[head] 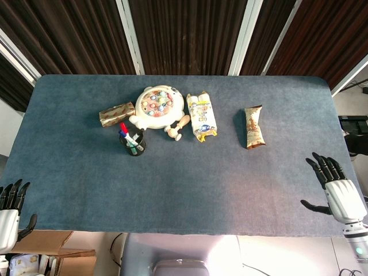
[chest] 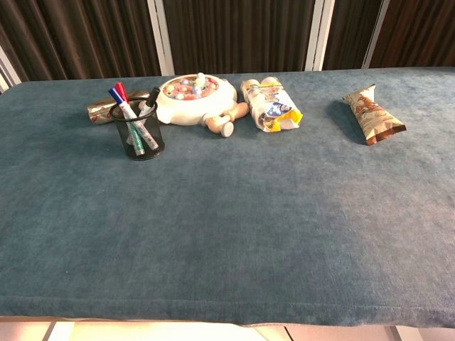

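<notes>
My left hand hangs past the near left corner of the blue table, fingers apart and holding nothing. My right hand sits at the near right edge, fingers spread, empty; the brown snack packet is the closest item to it. Neither hand shows in the chest view. Far from both hands, at the back middle, lie a white round fishing toy, a black mesh pen cup holding markers, a wooden toy hammer, a yellow-white snack bag and a gold-brown wrapped bar.
Dark slatted curtains with white posts stand behind the table. A cardboard box lies on the floor under the left corner. Dark equipment stands off the right edge.
</notes>
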You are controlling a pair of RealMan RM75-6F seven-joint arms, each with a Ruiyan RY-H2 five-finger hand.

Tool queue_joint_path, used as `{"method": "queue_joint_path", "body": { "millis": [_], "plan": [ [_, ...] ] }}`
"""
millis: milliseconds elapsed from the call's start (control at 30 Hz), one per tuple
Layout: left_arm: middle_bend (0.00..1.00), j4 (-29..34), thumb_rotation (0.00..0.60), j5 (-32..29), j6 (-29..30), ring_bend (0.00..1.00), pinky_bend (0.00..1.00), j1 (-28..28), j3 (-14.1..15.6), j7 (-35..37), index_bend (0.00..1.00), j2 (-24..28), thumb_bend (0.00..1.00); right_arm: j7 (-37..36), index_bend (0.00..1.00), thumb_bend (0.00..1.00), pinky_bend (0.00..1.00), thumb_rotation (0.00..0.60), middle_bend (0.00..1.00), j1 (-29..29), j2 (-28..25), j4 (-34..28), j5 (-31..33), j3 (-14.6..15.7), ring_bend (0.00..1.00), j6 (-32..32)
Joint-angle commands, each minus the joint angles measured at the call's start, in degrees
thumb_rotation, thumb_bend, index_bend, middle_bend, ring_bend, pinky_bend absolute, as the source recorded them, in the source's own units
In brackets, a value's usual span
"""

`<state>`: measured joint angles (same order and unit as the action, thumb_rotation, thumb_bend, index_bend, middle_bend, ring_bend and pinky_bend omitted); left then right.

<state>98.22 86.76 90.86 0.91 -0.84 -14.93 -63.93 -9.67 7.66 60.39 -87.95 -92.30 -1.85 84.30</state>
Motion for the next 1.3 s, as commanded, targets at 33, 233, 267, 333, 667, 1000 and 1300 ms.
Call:
{"method": "queue_joint_path", "body": {
  "millis": [33, 233, 267, 333, 667, 1000, 1300],
  "plan": [
    [0.0, -0.1, 0.6, -0.1, -0.1, 0.0, 0.0, 0.0, -0.1, 0.0, 0.0, -0.1, 0.36, 0.1, 0.0, 0.0, 0.0, 0.6, 0.03, 0.1, 0.1, 0.0, 0.1, 0.0, 0.0, -0.2],
    [0.0, -0.2, 0.6, 0.2, -0.4, 0.0, 0.0, -0.4, -0.3, 0.4, 0.0, -0.4, 0.36, 0.4, 0.0, 0.0, 0.0, 0.6, 0.03, 0.3, 0.1, -0.1, 0.3, 0.1, 0.0, -0.7],
    [0.0, -0.2, 0.6, 0.4, -0.4, 0.0, 0.0, -0.6, -0.4, 0.5, 0.0, -0.4, 0.36, 0.3, 0.0, 0.0, 0.0, 0.6, 0.03, 0.3, 0.1, -0.1, 0.3, 0.1, 0.0, -0.6],
    [0.0, -0.1, 0.6, 1.1, -1.1, 0.0, 0.0, -1.7, -1.0, 1.2, 0.0, -0.4, 0.36, 0.2, 0.0, 0.0, 0.0, 0.6, 0.03, 0.3, 0.0, 0.0, 0.4, -0.1, 0.0, -0.4],
    [0.08, 3.8, 0.6, 0.2, -17.5, 0.06, 0.03, -17.4, -9.1, 8.7, 0.08, 1.8, 0.37, 0.7, 0.0, 0.0, 0.0, 0.6, 0.03, 0.6, -0.8, -1.1, -0.2, -0.2, 0.0, 0.0],
    [0.22, -5.8, 0.6, -13.7, -34.9, 0.18, 0.16, -35.2, -18.1, 11.1, 0.2, -7.8, 0.43, 1.7, 0.0, 0.0, 0.0, 0.6, 0.03, 0.1, -0.9, -1.6, 0.4, 0.2, 0.0, -0.2],
    [0.29, -17.2, 0.6, -22.6, -36.1, 0.25, 0.22, -43.2, -19.5, 0.8, 0.27, -18.1, 0.38, 1.9, 0.0, 0.0, 0.0, 0.6, 0.03, -0.3, -1.0, -1.5, 1.3, 0.3, 0.0, -0.5]
  ]
}}
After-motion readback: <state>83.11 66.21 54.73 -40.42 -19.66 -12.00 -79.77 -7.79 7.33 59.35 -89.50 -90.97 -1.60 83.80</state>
